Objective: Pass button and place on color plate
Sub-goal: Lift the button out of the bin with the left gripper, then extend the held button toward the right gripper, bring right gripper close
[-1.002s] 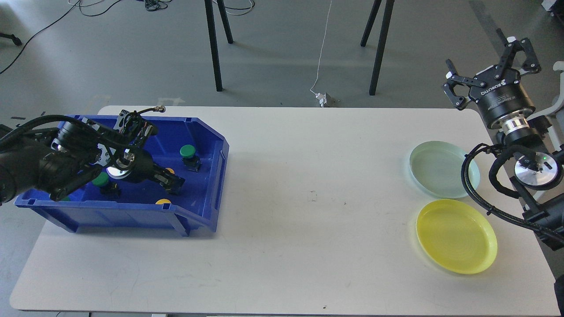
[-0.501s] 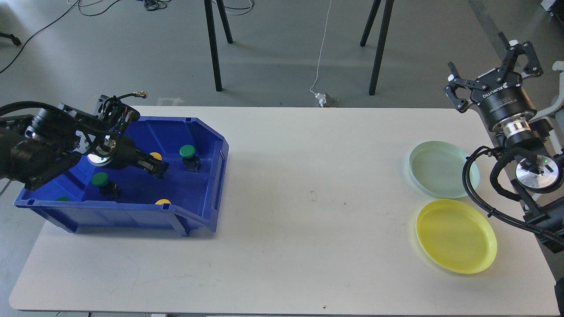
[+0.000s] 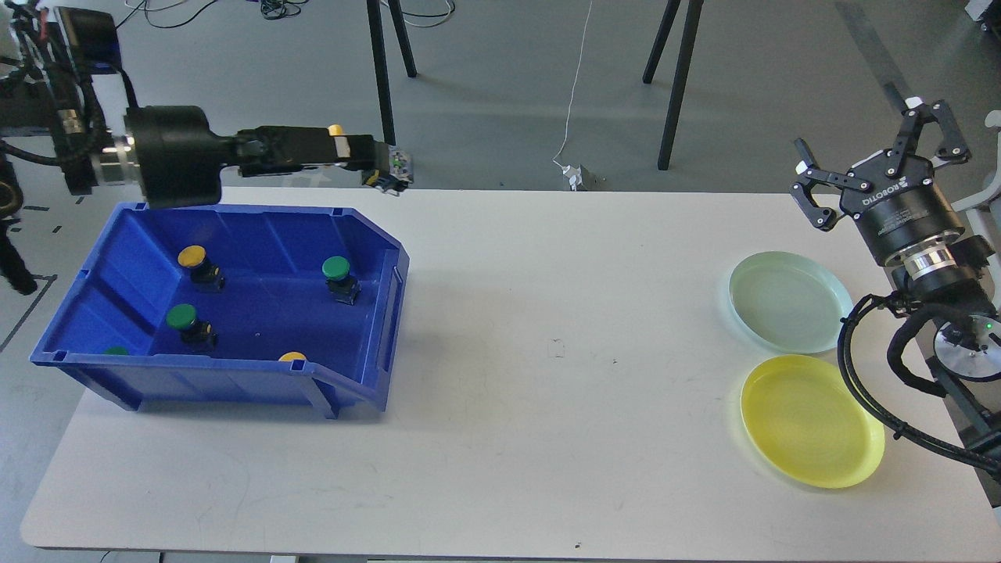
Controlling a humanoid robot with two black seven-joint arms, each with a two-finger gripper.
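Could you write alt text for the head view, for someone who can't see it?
The robot's left gripper, raised above the far edge of a blue bin, is shut on a yellow button. The right gripper waits open beyond a pale green plate and a yellow plate on the white table. More green and yellow buttons lie in the bin.

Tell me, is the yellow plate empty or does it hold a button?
Empty. The yellow plate shows only its bare surface, with no button on it.

Left claw apparently grips yellow button
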